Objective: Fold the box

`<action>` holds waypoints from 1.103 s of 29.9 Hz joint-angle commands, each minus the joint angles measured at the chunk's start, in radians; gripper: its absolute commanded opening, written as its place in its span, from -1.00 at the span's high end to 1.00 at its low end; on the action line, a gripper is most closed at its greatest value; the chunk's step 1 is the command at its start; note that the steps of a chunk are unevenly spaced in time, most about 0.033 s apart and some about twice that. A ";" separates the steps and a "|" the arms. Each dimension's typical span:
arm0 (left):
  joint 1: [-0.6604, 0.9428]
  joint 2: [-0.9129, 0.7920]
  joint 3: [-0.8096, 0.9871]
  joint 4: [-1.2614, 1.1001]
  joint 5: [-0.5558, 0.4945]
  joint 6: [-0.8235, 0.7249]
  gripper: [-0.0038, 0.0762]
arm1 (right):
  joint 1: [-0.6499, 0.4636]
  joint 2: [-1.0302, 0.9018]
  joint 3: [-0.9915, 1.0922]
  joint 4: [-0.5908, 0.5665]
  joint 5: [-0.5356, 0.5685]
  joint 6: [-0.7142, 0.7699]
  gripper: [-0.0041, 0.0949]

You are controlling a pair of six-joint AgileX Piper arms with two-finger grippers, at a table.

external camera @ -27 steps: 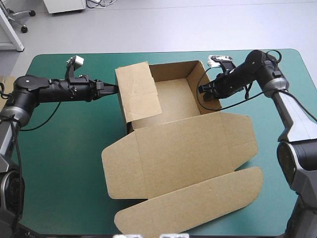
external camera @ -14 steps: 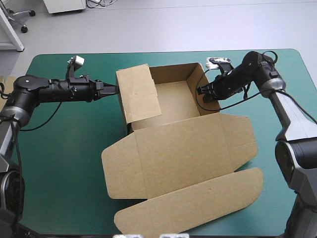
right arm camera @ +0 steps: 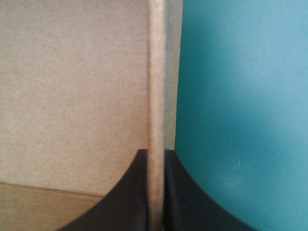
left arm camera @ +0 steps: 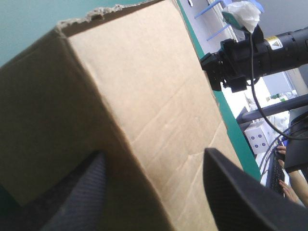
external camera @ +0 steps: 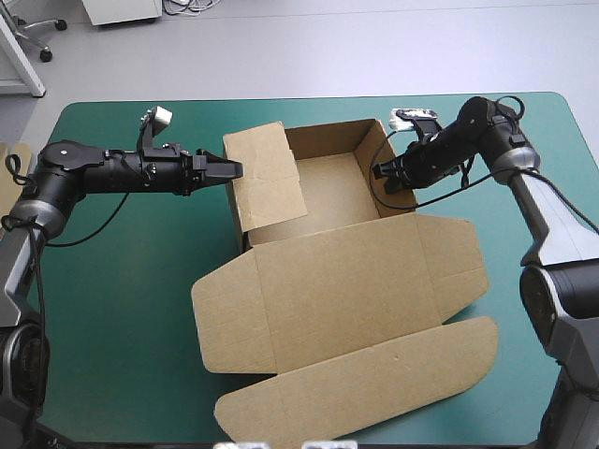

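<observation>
The brown box [external camera: 328,187] stands as an open tray at the table's far middle, its lid [external camera: 346,281] lying flat toward the near edge. Its left flap [external camera: 262,173] leans inward over the tray. My left gripper [external camera: 234,168] is open at that flap's outer side. In the left wrist view the fingers [left arm camera: 231,192] stand wide apart with the box's corner [left arm camera: 144,96] between them, and my right gripper [left arm camera: 215,72] shows beyond. My right gripper [external camera: 379,171] is shut on the box's right wall. That wall's edge [right arm camera: 155,72] runs straight between the closed right gripper [right arm camera: 154,151].
An edge of more brown board [external camera: 11,154] shows at the table's left edge. The teal-green cover [external camera: 122,281] lies bare to the left of the lid and in a strip along the right side [external camera: 524,309].
My left gripper has opened and slid right, so its fingers now straddle the left flap's corner. The flap shifted slightly. The right gripper stays shut on the right wall.
</observation>
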 commanded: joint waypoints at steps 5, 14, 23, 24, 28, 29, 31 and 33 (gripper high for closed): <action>-0.031 -0.041 -0.035 -0.001 -0.095 -0.067 -0.34 | 0.000 -0.057 -0.034 0.054 -0.010 0.020 0.98; -0.125 -0.041 -0.039 0.172 -0.264 -0.096 -0.32 | 0.060 -0.057 -0.034 -0.063 -0.058 0.132 0.97; -0.182 -0.041 -0.045 0.410 -0.334 -0.226 -0.28 | 0.149 -0.057 -0.034 -0.182 -0.118 0.249 0.97; -0.189 -0.041 -0.045 0.446 -0.339 -0.245 -0.25 | 0.159 -0.057 -0.034 -0.191 -0.125 0.259 0.97; -0.225 -0.041 -0.045 0.598 -0.359 -0.333 -0.12 | 0.178 -0.057 -0.034 -0.206 -0.139 0.281 0.97; -0.234 -0.041 -0.045 0.646 -0.366 -0.359 -0.10 | 0.177 -0.057 -0.034 -0.212 -0.139 0.284 0.97; -0.249 -0.041 -0.045 0.730 -0.382 -0.416 -0.07 | 0.177 -0.057 -0.035 -0.212 -0.139 0.283 0.97; -0.257 -0.041 -0.045 0.773 -0.389 -0.456 -0.05 | 0.177 -0.057 -0.036 -0.212 -0.137 0.283 0.97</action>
